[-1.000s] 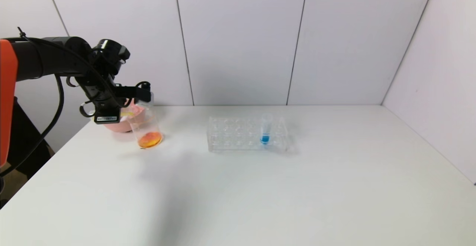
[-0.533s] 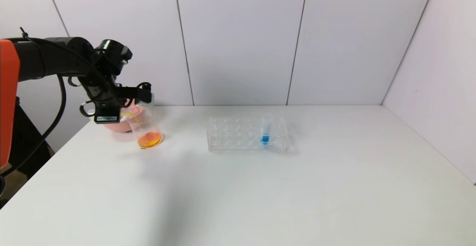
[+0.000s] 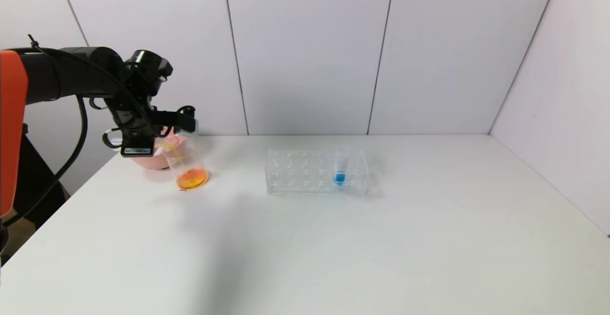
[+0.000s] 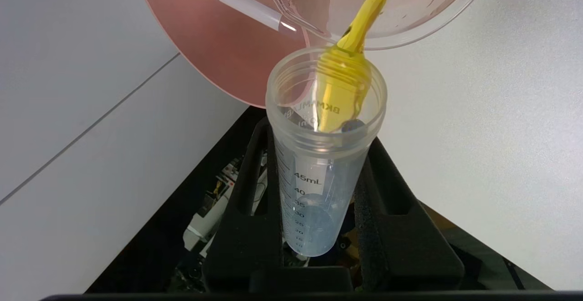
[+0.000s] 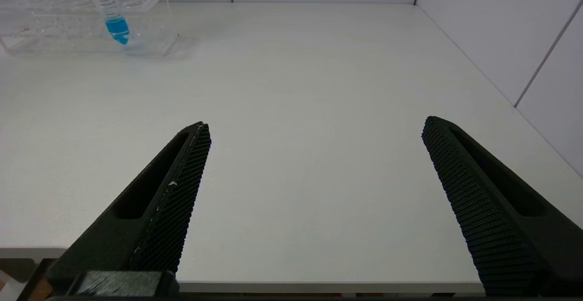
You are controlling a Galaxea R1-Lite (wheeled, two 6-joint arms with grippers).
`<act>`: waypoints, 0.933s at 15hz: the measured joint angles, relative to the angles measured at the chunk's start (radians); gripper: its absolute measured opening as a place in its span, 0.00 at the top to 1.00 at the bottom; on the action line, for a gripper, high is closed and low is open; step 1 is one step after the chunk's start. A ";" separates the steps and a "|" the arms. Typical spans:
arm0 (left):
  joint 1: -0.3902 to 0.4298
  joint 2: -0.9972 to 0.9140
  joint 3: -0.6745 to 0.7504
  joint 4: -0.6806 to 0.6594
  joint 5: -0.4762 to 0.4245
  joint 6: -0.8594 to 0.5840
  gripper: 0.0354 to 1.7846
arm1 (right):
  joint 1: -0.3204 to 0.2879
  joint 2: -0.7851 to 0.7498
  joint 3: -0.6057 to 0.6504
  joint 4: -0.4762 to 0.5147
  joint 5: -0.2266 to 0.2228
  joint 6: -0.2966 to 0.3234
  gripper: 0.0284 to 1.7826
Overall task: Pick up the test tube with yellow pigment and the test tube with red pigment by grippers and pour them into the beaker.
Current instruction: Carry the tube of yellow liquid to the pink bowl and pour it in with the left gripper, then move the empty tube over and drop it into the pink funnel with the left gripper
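Left gripper [image 3: 183,119] tips the test tube with yellow pigment [image 4: 325,155] over the beaker [image 3: 187,165] at the table's left side.

From left to right: the left arm reaches in, its fingers [image 4: 401,228] pinching the tube, which lies tilted with its mouth at the beaker's rim – a yellow stream runs into the beaker, where orange liquid pools. A pink bowl [image 3: 147,161] sits just behind, holding another clear tube [image 4: 237,2]. Mid-table stands a clear rack [image 3: 305,172] with a blue-tipped tube [image 3: 340,165]. The right gripper [image 5: 314,130] hovers near the table's front edge – fingers spread wide, holding nothing.
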 joint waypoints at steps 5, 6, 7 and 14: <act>-0.004 0.005 -0.003 0.000 0.023 -0.002 0.76 | 0.000 0.000 0.000 0.000 0.000 0.000 0.05; -0.005 0.006 -0.003 -0.002 0.029 -0.002 0.76 | 0.000 0.000 0.000 0.000 0.000 0.000 0.05; -0.007 0.006 -0.003 -0.005 0.030 -0.002 0.76 | 0.000 0.000 0.000 0.000 0.000 0.000 0.05; -0.014 0.007 -0.003 -0.006 0.061 -0.002 0.76 | 0.000 0.000 0.000 0.000 0.000 0.000 0.05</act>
